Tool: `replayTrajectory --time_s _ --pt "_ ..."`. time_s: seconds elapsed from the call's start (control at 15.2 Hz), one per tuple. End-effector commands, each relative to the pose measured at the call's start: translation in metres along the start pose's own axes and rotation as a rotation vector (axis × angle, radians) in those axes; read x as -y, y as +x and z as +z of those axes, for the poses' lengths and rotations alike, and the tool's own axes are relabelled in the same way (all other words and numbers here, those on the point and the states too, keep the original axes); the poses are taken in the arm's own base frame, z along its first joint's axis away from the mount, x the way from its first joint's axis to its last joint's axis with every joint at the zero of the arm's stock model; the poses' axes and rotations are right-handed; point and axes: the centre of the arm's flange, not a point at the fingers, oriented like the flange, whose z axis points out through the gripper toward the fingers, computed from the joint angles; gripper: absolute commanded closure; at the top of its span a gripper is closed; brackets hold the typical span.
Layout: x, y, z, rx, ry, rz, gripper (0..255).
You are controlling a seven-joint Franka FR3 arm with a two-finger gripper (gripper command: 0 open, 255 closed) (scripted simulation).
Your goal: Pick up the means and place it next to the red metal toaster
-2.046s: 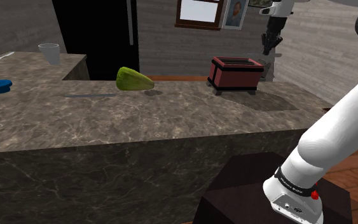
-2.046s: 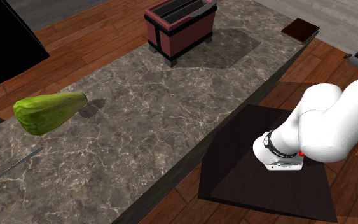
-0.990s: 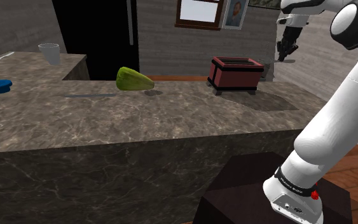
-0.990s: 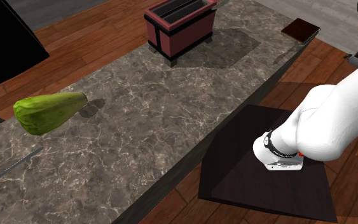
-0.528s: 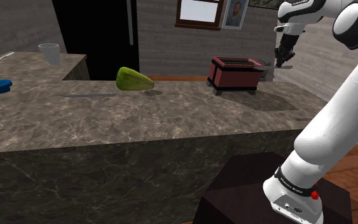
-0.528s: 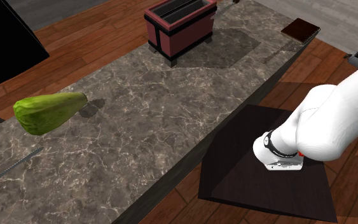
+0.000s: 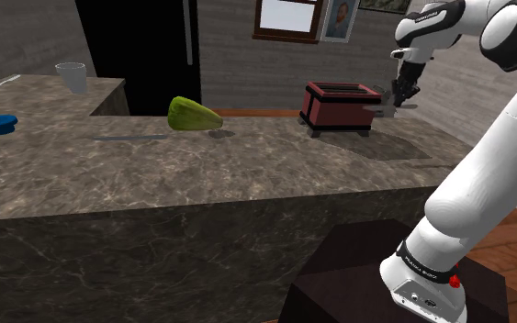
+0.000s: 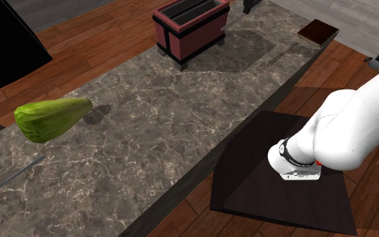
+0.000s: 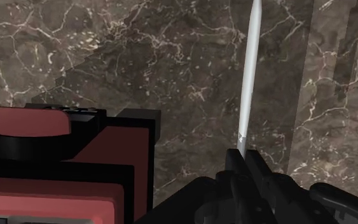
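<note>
One red toaster (image 7: 341,105) and one green vegetable (image 7: 193,114) sit on the marble counter (image 7: 201,170). The raised arm angles its gripper (image 7: 399,97) downward, pinching one thin grey utensil (image 9: 250,76) just beside the toaster.

A dark, veined marble counter (image 7: 247,165) runs through a room with a reddish wooden floor (image 8: 107,34). Behind it, a wood-framed window (image 7: 288,16) and a framed portrait (image 7: 339,18) hang on a grey plank wall (image 7: 224,55), beside a black area (image 7: 132,55).

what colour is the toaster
The toaster is dark red with black trim and feet, clearest in the second exterior view.
</note>
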Motion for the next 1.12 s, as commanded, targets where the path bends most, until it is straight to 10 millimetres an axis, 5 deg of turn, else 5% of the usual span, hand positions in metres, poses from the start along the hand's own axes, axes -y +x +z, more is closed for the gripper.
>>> replayTrajectory --time_s 0.0,1.06 --pt "0.001 0.001 0.011 0.0 0.0 0.0 255" --pt "0.0 0.005 0.095 0.0 0.0 0.0 255"
